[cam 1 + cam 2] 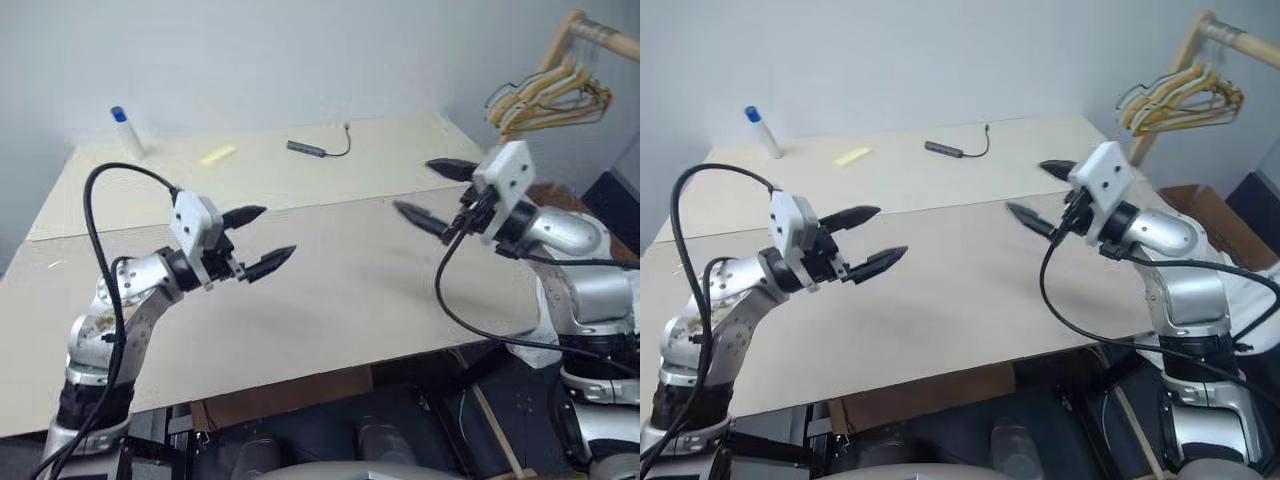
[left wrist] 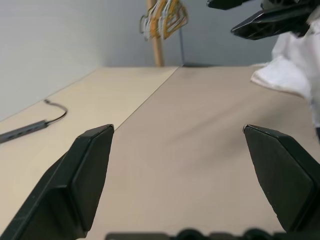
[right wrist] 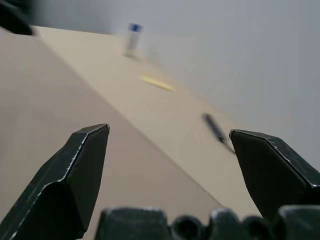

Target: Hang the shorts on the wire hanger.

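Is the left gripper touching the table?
Apart. Left eye view: the left gripper hangs open above the table, with bare tabletop showing under its fingertips.

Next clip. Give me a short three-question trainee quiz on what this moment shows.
1. True or false: the left gripper holds white cloth.
2. What lies nearest the yellow slip on the table? A) blue-capped bottle B) dark adapter with cable C) bunched hangers
3. Fill in: the right gripper has its fingers ____.

Key: 1 false, it is open and empty; 2 A; 3 open, with nothing between them.
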Robot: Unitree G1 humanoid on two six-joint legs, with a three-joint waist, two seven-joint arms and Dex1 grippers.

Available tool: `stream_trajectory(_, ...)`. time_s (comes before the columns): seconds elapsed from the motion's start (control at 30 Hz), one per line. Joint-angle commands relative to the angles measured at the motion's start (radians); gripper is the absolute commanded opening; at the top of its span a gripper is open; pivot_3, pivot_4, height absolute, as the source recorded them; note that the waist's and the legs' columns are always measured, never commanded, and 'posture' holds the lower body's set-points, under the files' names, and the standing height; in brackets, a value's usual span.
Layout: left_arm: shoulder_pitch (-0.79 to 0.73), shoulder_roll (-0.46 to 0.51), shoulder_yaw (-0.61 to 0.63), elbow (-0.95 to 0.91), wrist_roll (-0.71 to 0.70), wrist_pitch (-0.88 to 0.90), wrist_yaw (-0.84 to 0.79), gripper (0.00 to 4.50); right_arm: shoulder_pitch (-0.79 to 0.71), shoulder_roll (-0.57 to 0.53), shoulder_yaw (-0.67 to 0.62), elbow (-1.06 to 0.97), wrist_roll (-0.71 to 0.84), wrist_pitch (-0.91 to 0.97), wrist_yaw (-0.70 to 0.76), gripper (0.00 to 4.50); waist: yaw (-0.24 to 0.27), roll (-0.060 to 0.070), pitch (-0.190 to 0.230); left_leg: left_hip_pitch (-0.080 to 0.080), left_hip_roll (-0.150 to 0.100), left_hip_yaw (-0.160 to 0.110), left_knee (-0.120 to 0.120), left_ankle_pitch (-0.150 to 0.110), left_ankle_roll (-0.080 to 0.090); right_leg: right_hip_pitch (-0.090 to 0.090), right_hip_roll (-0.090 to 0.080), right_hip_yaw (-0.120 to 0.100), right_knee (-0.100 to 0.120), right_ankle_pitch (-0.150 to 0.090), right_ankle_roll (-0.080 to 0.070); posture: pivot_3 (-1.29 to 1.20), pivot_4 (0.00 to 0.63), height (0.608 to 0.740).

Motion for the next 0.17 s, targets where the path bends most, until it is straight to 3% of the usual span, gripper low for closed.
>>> stream_trajectory(0.03, 0.044, 0.014, 0.032, -0.079, 0.008, -0.022, 0.012, 4.50, -0.046, 0.007, 0.037, 0.060, -0.003, -0.027, 0.102, 4.48, 0.030, 0.000, 0.000, 0.000, 0.000, 0.000, 0.000, 0.000, 0.000, -0.001, 0.000, 0.000, 0.000, 0.000, 0.000, 0.10, 0.000, 0.740)
stream_trajectory(0.17, 0.079, 0.019, 0.039, -0.103, 0.013, -0.006, 0.039, 4.50, -0.071, 0.024, 0.044, 0.101, -0.022, -0.045, 0.126, 4.48, 0.068, 0.000, 0.000, -0.005, -0.001, 0.001, 0.000, 0.000, 0.000, -0.007, -0.002, -0.001, 0.001, 0.000, -0.001, 0.12, 0.000, 0.740)
